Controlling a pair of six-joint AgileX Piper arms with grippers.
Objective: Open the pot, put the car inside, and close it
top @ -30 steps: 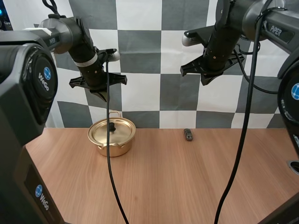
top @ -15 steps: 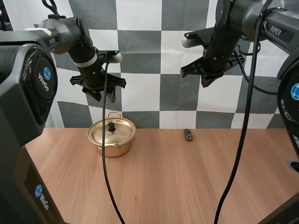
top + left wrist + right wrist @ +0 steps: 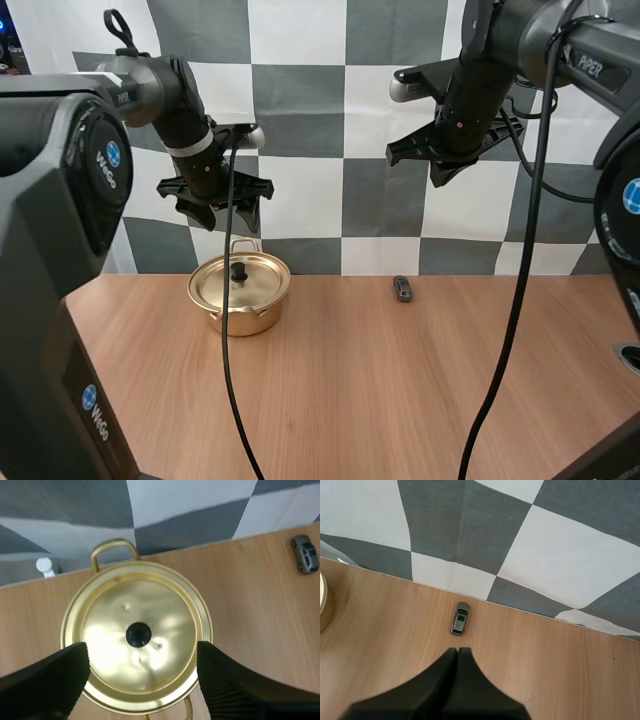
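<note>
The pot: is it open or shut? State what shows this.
Shut. The lid covers the pot to its rim, with the black knob centred on top.

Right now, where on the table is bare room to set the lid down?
The table's near half, in front of the pot and the car, is bare wood. The strip between pot and car is free too. Crowded: behind the pot, by the far edge.

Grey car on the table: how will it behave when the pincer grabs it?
The car looks small and probably light, so an off-centre touch may shove it. If its wheels turn, it would likely roll along its length. It looks rigid, so a pinch across its sides should hold.
</note>
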